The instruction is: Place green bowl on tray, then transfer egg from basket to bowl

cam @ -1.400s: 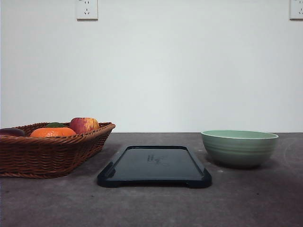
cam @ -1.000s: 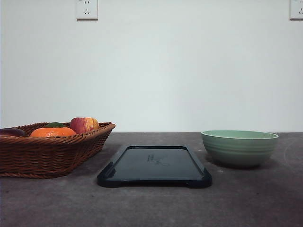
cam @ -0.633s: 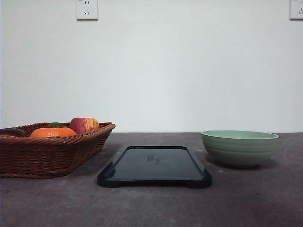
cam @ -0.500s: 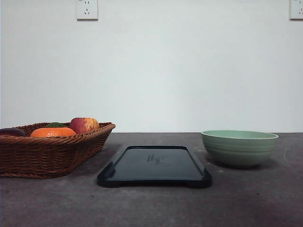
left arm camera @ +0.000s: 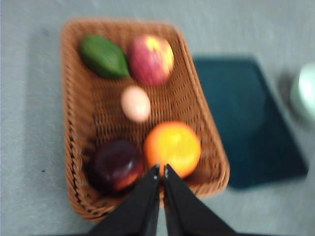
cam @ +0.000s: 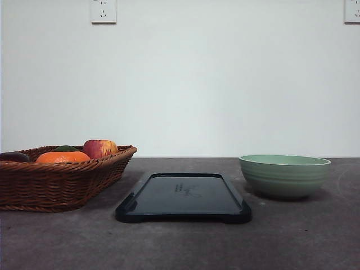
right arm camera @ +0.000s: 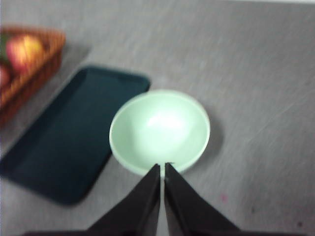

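Green bowl on table right of tray; egg in basket; both fingers closed, empty.

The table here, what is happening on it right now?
Nothing is held yet. The green bowl stands empty on the table, to the right of the tray, not on it. The egg lies in the basket among the fruit. The left gripper hangs in the air short of the basket and the right gripper short of the bowl, each with its fingers closed together and holding nothing. Both steps of the task are not yet done.
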Motion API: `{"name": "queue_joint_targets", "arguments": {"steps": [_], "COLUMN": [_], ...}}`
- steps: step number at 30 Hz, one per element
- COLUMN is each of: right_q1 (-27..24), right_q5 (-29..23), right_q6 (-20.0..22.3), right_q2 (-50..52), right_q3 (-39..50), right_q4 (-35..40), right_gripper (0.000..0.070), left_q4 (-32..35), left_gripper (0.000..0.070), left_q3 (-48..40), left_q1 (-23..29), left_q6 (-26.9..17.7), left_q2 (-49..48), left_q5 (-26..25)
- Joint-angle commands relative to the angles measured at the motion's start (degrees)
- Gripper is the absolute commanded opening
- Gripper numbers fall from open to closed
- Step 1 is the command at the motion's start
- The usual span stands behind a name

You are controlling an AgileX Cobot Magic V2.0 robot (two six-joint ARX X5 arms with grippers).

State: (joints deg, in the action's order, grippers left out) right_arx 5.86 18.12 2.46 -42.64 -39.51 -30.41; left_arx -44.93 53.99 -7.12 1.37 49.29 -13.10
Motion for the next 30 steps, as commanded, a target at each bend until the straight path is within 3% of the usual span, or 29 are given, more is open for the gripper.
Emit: {"name": "queue_joint_targets", "arguments": {"steps": [1,3,6,8,11,17,23,30], "right_q1": [0.63,1.27,1.56,1.56,1.56,1.56,1.55,1.54], "right_q5": [-0.08,-0.16,-0.58,-1.34,-2.60,-5.28,-6.22,-6.22], "right_q6": [3.13,3.13,2.82,2.65,2.11,-2.88,-6.62,-7.23], "right_q2": [-1.28,-2.28,-2.99,-3.00,-3.01,-6.79,-16.27,-28.84], "right_q3": [-1.13,-1.22,-1.22,-1.23,-1.48,-6.61,-17.18,-26.26], "right_q4": [-0.74,-1.46,-2.67,-3.16,-3.90,-8.62,-15.96,-20.22], "right_gripper": [0.0008,0.0028,0.0227,0.0301,0.0309,0.0309,0.0309,0.0309], "left_q4": [0.34,0.79,0.99,0.97,0.97,1.13,1.19,1.19], "left_gripper": [0.0001,0.0062,0.0349,0.0408,0.0401,0.0400,0.0398,0.0398], "left_q3": [1.25,1.25,1.25,1.25,1.25,1.25,1.25,1.25], "left_q1": [-0.55,-0.92,-0.95,-0.95,-0.95,-0.95,-0.95,-0.95], "left_q6": [-5.28,-5.40,-5.35,-5.12,-4.87,-3.34,-3.23,-2.36], "left_q2": [0.41,0.47,0.47,0.47,0.47,0.47,0.47,0.47], "left_q5": [-0.32,-0.33,-0.31,-0.31,-0.31,-0.31,-0.31,-0.31]}}
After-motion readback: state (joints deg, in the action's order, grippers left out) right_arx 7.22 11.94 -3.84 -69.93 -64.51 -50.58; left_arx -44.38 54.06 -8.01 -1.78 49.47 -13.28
